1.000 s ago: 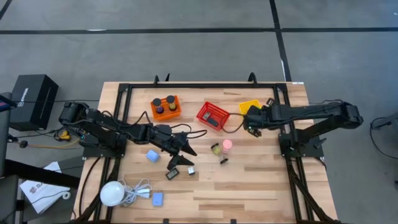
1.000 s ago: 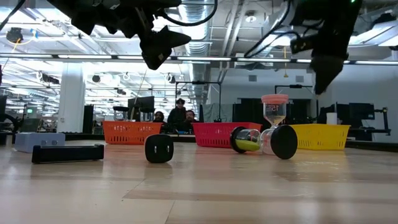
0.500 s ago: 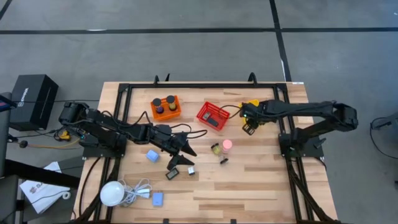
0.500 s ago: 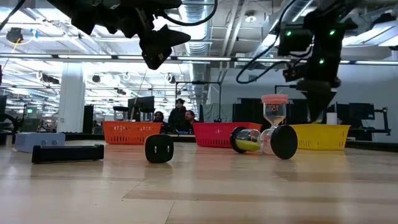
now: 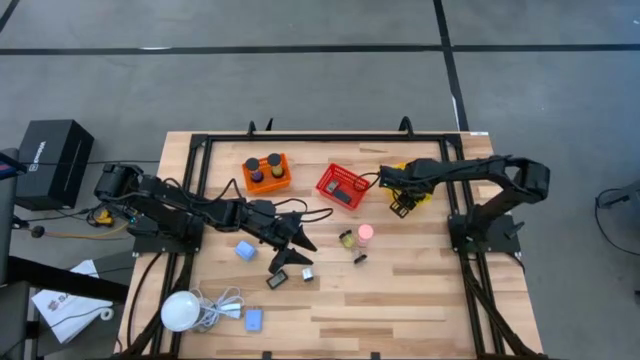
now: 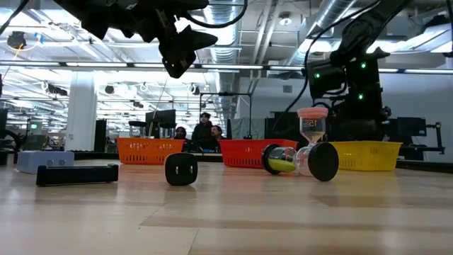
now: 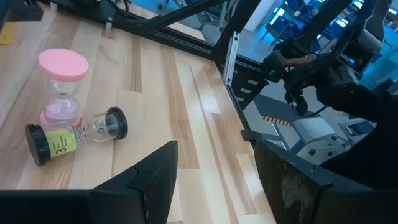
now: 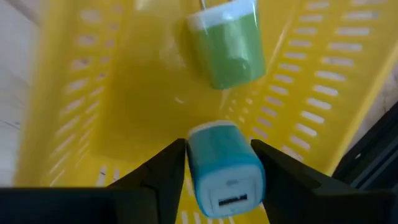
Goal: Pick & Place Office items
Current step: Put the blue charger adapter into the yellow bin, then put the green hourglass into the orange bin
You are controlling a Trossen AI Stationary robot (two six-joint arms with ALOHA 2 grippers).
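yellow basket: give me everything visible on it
The yellow basket is a mesh-walled plastic tray with slotted sides, standing upright at the table's far right side, next to the red basket. Inside lies a green charger block with a white end. The right gripper hangs just above the basket's floor with a light-blue charger block between its fingers, USB port facing the camera. In the high view the arm covers most of the basket; the low view shows its front wall.

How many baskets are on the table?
3: an orange basket at the back left, a red basket in the middle, and a yellow basket partly hidden under the right arm.
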